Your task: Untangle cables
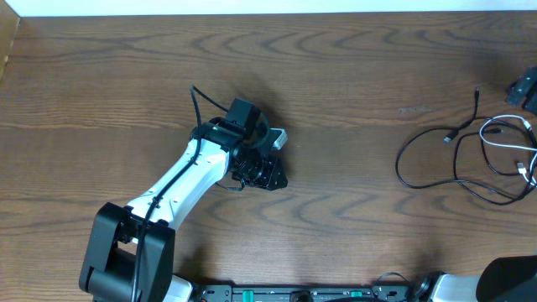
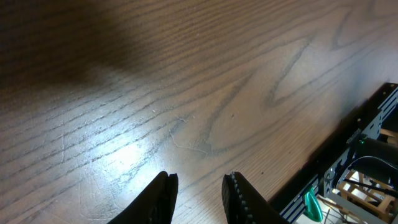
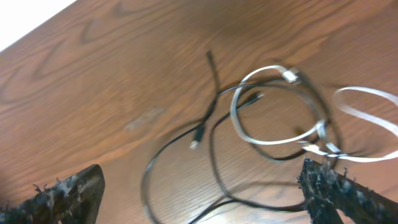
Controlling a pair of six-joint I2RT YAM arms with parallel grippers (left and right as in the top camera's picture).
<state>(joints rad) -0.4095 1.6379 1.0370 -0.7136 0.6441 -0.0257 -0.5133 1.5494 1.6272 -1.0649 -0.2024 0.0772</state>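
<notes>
The cables lie in a loose tangle on the wooden table at the far right of the overhead view: black cables (image 1: 401, 159) in wide loops and one white cable (image 1: 495, 120) crossing them. In the right wrist view the black cables (image 3: 214, 87) and the white cable (image 3: 235, 118) overlap just ahead of the jaws. My right gripper (image 3: 200, 171) is wide open, with black loops lying between and below its fingers, and holds nothing. My left gripper (image 2: 199, 177) is open and empty over bare wood near the table's middle (image 1: 267, 172), far from the cables.
The left arm (image 1: 180, 189) stretches from the front left toward the middle. My right gripper shows at the right edge above the cables. The front rail (image 1: 294, 294) with the arm bases runs along the near edge. The table's far edge (image 1: 268, 12) meets a white wall.
</notes>
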